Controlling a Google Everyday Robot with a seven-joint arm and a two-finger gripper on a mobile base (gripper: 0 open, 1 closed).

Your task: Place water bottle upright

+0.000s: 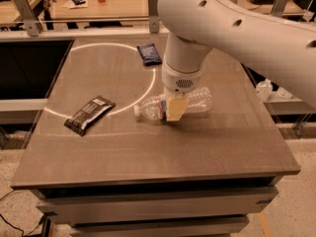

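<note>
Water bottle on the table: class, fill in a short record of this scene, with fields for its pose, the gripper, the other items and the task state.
bottle: water bottle lying on its side, cap pointing left
gripper: gripper down over the bottle's middle
other items: snack bar to the left; blue packet at the far side
surface: table
task state: bottle not yet upright

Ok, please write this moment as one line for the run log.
gripper: down over middle of water bottle | water bottle: lying on its side on table, cap toward snack bar | upright: not yet
</note>
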